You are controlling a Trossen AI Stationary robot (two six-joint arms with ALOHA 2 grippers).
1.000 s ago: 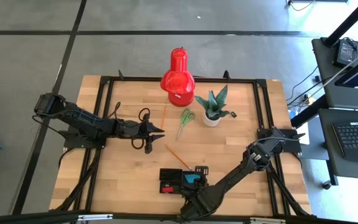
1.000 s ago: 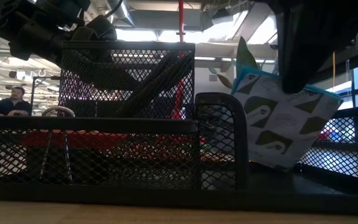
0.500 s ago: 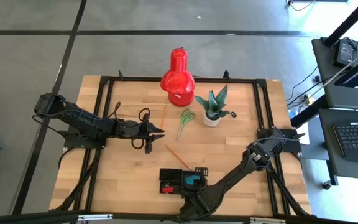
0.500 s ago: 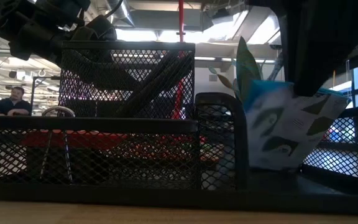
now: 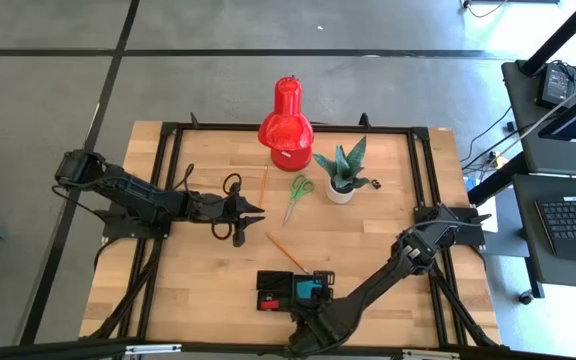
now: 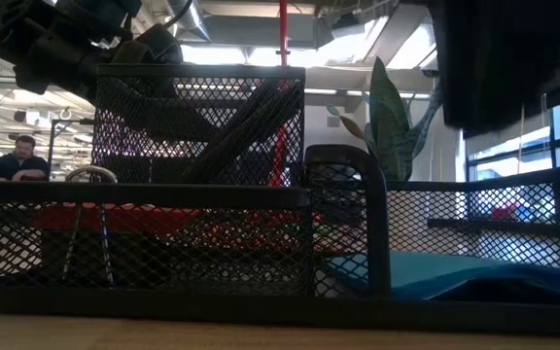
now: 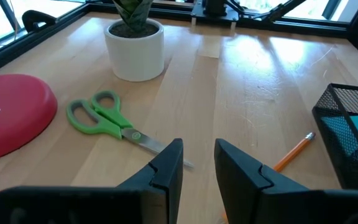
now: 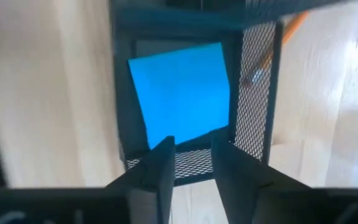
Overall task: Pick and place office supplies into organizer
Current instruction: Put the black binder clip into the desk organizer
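The black mesh organizer stands near the table's front edge. A blue note pad lies flat on the floor of its right compartment, and it also shows in the low view as a note pad. My right gripper hangs open just above the pad, pointing steeply down, and touches nothing. My left gripper waits open left of the table's middle. Green-handled scissors and an orange pencil lie flat on the wood.
A red lamp-like object and a white-potted plant stand at the back. A second pencil lies near the lamp. A small red piece sits in the organizer's left compartment. Bare wood stretches to the right of the plant.
My right gripper has opened and let go of the blue note pad. The pad stood tilted between its fingers above the right compartment. It has dropped and now lies flat on the compartment floor.
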